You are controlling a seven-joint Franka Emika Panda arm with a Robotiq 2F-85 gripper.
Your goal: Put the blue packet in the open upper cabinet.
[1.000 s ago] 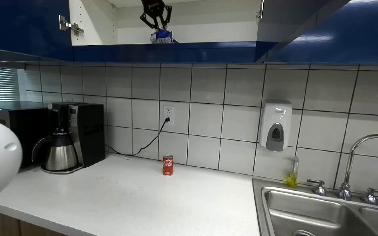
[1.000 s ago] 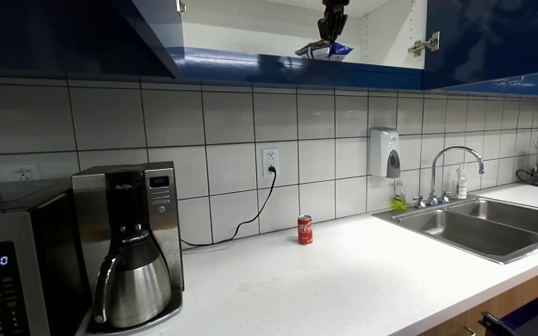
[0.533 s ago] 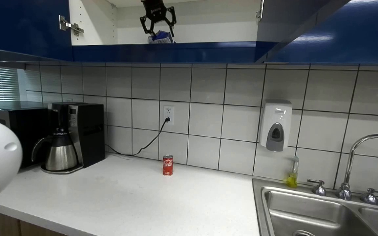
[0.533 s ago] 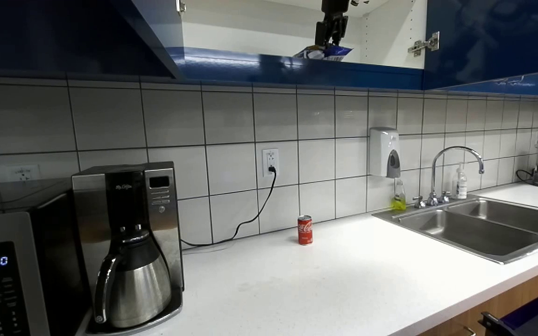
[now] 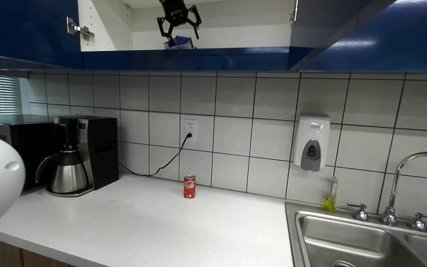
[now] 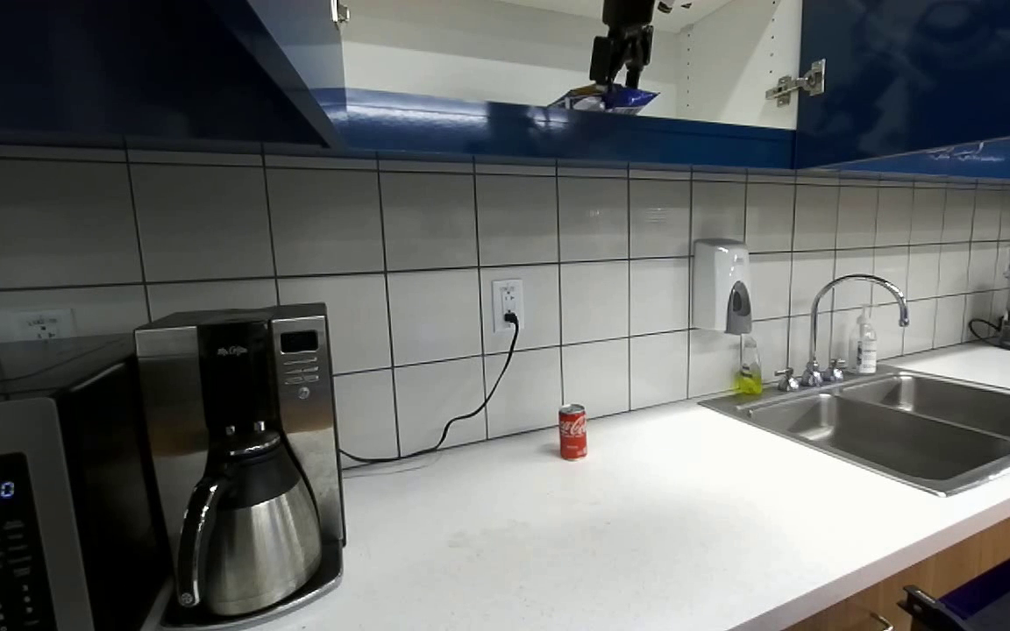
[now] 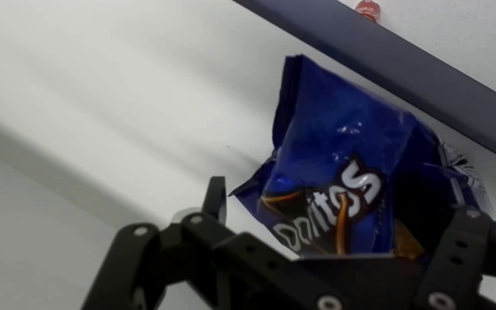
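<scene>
The blue packet (image 7: 342, 125), a crinkled Doritos bag, rests on the pale shelf of the open upper cabinet (image 5: 235, 35), close behind the dark blue front trim. In both exterior views that trim hides its underside. My gripper (image 5: 184, 38) is just above the bag with its jaws spread wide. One finger (image 5: 169, 36) overlaps the bag's left end in that exterior view, and whether it touches I cannot tell. The opposite finger (image 5: 197, 33) is off to the right, clear of the bag. In the wrist view the bag lies between the spread fingers, its lower part covered by the gripper body.
Swung-out blue cabinet doors (image 5: 28, 33) flank the opening. Below, a red can (image 6: 572, 432) stands on the white counter (image 6: 610, 543). A coffee maker (image 6: 242, 464) and microwave (image 6: 40, 491) are on one side, a sink (image 6: 899, 438) and wall dispenser (image 6: 721, 285) on the other.
The jaws have opened from a grip on the packet's top. The released packet has settled lower on the shelf and shifted slightly left in both exterior views.
</scene>
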